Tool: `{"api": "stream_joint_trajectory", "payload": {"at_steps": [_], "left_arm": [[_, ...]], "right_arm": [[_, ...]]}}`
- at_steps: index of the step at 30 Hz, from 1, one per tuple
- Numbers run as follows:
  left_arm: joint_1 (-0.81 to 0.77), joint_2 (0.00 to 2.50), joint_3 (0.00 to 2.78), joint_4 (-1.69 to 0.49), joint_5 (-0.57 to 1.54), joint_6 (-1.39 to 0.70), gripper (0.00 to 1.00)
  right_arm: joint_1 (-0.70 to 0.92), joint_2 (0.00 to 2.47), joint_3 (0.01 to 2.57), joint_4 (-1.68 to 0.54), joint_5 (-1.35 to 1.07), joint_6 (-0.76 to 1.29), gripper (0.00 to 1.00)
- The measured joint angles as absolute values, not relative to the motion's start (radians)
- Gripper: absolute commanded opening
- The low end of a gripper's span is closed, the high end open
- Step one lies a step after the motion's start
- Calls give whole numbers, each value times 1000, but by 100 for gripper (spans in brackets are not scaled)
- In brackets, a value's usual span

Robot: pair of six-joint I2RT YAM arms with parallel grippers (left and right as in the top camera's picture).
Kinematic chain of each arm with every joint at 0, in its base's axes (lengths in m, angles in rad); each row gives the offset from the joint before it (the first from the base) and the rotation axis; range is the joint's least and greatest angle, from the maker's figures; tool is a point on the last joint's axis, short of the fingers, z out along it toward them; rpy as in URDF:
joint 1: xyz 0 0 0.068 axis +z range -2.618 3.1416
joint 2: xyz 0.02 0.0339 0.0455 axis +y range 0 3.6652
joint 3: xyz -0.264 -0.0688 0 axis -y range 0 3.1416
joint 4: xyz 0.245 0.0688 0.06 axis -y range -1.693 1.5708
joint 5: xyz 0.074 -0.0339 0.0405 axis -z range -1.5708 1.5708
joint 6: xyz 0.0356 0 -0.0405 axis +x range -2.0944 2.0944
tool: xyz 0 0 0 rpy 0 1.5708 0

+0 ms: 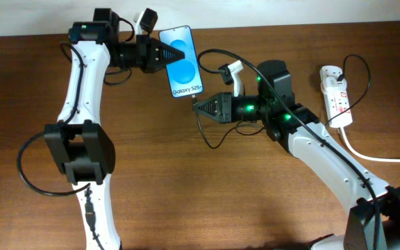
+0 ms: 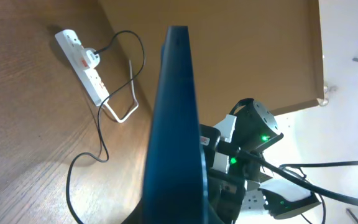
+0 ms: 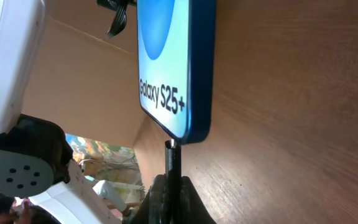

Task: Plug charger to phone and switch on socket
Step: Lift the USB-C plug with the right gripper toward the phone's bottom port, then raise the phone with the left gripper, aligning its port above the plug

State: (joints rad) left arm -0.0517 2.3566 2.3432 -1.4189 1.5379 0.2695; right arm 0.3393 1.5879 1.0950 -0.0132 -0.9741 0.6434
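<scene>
The phone [image 1: 183, 61], with a bright blue screen and "Galaxy S25+" text, is held in my left gripper [image 1: 164, 54], which is shut on its left edge. In the left wrist view the phone [image 2: 174, 124] shows edge-on. My right gripper [image 1: 198, 106] is shut on the charger plug [image 3: 171, 163]. The plug tip meets the phone's bottom edge [image 3: 194, 134] in the right wrist view. The thin black charger cable [image 1: 207, 135] loops below the gripper. The white socket [image 1: 335, 94] lies at the right, apart from both grippers.
A white plug sits in the socket [image 2: 86, 62], and its thin cable [image 2: 101, 134] trails across the wooden table. A thick white lead [image 1: 373, 156] runs off the right edge. The table's far edge is close behind the phone.
</scene>
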Motion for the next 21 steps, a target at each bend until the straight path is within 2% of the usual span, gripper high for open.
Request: {"api": "stream_joint_trajectory", "payload": {"at_steps": [21], "left_arm": [[-74,2357,2343,-1413,1546,270,0]], "right_arm": [[340,1588,1090,1,-1020,652,4]]}}
